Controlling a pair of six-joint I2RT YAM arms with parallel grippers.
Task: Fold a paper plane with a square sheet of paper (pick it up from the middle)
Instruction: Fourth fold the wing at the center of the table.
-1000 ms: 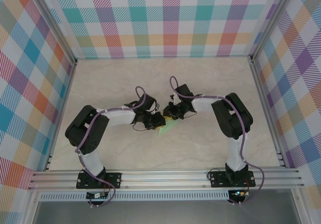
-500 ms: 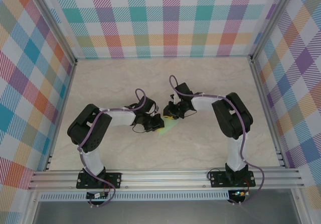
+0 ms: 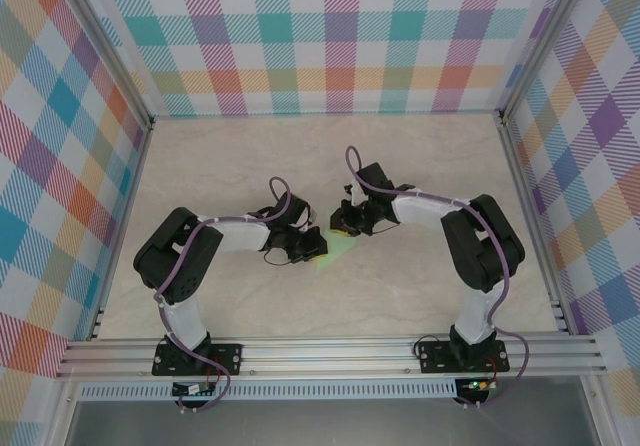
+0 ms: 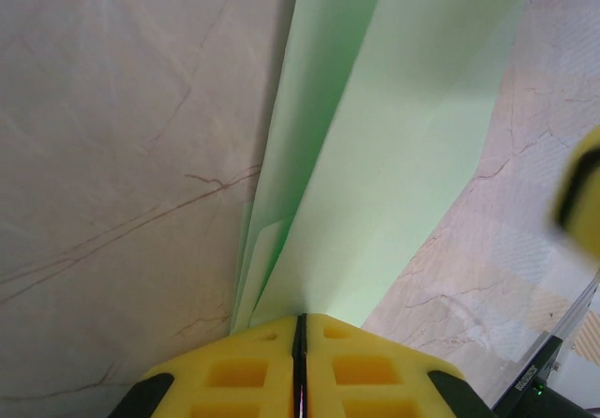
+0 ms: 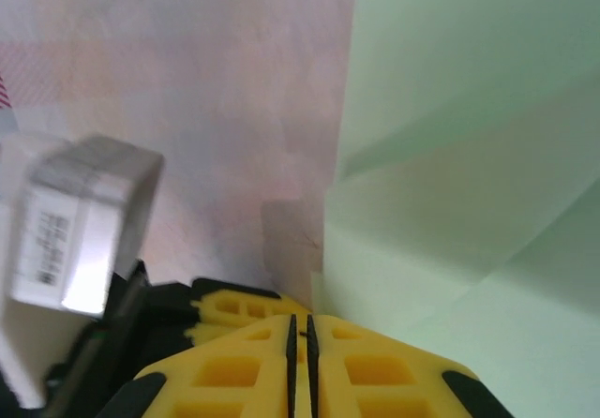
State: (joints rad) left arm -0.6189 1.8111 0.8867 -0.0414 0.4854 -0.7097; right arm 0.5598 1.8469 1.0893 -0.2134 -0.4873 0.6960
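Stayed almost still with the left gripper (image 3: 314, 245) over the last second, at the near end of the sheet of paper (image 3: 338, 253). Swung the elbow of the right arm (image 3: 485, 246) out to the right meanwhile, leaving the right gripper (image 3: 344, 229) almost where it was, at the paper's far edge. Points, as a judgement, to a hold being reset or a crease being worked midway through the folding. Nothing dart-shaped yet, only a layered, partly folded piece. Sits near the middle of the table (image 3: 430, 166), between the two grippers, with its pale green tip poking out toward the near left. From the left wrist: yellow fingers (image 4: 239, 371) pressed together to a hairline seam, folded layers fanning away from that seam, so clamped on the paper's end. From the right wrist: yellow fingers (image 5: 375, 371) likewise drawn nearly together, only a thin slit left, with the paper's edge running down to the right-hand finger just beside the slit. Cannot tell whether an edge is truly pinched there or merely touched from the side. Calls next, probably, for one firm hold while the other side sets the fold. Risks a skewed crease or a slipped sheet if pulled from both ends at once.
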